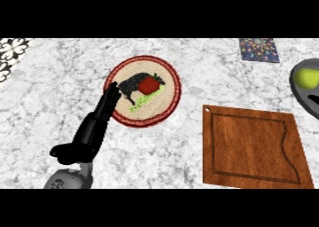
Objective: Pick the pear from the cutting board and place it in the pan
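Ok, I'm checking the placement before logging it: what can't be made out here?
Head view:
Pan: right part cut off by the right edge.
Pear in it: far side cut off too.
Dark shape in the pan: cut off; possibly the right hand, cannot tell.
Patterned item: top cut off, too small to name.

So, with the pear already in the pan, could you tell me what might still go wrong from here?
The pear sits in the pan at the view's right edge, beside a dark shape that may be the right hand; pulling away could nudge the pear out. The left hand lies with straight fingers at the plate's left rim, so moving it might shove the plate.
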### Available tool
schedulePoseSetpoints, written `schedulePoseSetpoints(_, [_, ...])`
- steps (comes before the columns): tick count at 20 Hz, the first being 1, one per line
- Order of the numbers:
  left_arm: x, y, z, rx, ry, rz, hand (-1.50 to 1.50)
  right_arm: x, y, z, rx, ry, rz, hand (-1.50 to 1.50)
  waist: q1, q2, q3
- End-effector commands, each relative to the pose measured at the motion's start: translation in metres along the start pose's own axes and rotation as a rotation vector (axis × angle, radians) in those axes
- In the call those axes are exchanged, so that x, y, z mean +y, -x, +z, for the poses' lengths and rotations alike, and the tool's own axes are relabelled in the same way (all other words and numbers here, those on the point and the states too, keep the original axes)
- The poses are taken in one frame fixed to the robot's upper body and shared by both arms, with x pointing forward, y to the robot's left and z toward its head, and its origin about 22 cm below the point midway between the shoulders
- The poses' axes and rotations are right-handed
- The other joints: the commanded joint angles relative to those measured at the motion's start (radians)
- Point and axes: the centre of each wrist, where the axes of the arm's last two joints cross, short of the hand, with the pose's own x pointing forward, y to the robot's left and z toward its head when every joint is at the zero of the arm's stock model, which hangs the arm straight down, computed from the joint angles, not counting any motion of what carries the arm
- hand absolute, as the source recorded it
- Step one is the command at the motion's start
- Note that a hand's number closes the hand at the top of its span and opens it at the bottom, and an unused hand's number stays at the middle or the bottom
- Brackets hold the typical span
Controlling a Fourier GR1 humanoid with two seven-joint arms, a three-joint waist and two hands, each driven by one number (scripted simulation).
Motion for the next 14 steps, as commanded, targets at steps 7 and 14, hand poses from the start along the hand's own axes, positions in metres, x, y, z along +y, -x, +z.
schedulePoseSetpoints(7, [0.001, 0.007, 0.007, 0.016, -0.009, 0.009, 0.00, 0.023, -0.012, -0.006, -0.063, -0.081, -0.224, -1.50, -0.012, -0.003, 0.005])
schedulePoseSetpoints(14, [-0.006, 0.004, 0.005, 0.023, -0.012, 0.011, 0.00, -0.032, -0.001, -0.006, -0.077, 0.037, -0.485, -1.50, -0.038, -0.008, 0.004])
